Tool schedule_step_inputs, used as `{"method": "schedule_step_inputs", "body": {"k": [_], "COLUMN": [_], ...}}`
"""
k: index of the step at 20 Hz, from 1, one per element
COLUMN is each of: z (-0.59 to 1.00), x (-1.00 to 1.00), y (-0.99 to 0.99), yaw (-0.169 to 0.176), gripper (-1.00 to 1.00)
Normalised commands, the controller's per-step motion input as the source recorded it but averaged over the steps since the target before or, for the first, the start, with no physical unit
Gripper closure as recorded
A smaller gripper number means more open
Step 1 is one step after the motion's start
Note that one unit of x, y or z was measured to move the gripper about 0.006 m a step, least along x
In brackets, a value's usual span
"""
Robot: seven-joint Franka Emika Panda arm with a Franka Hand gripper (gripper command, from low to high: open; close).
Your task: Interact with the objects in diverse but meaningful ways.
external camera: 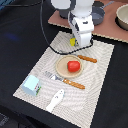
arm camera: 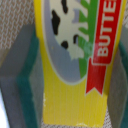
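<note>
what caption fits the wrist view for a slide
Close-up of a flat yellow butter packet between the gripper's teal-edged grey fingers.

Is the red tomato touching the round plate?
Touching. The exterior view shows the red tomato sitting right on the tan round plate, no gap between them.

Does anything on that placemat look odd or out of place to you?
Mostly tidy: the tomato sits on the plate, cutlery beside it. The odd one is the yellow butter packet, sitting between the gripper fingers at the mat's far edge.
</note>
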Motion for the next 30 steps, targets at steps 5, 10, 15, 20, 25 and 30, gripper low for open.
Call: {"method": "schedule_step_inputs", "body": {"k": [5, 10, 15, 20, 25, 30], "z": [1.0, 0.48, 0.12, -0.11, -0.4, -0.59], "x": [-0.21, -0.74, -0.73, -0.74, -0.82, -0.8], "y": [-0.02, -0.34, -0.43, -0.5, -0.51, -0.55], "yaw": [0.0, 0.0, 0.0, 0.0, -0.003, -0.003], "gripper": [1.0, 1.0, 1.0, 1.0, 1.0, 1.0]}}
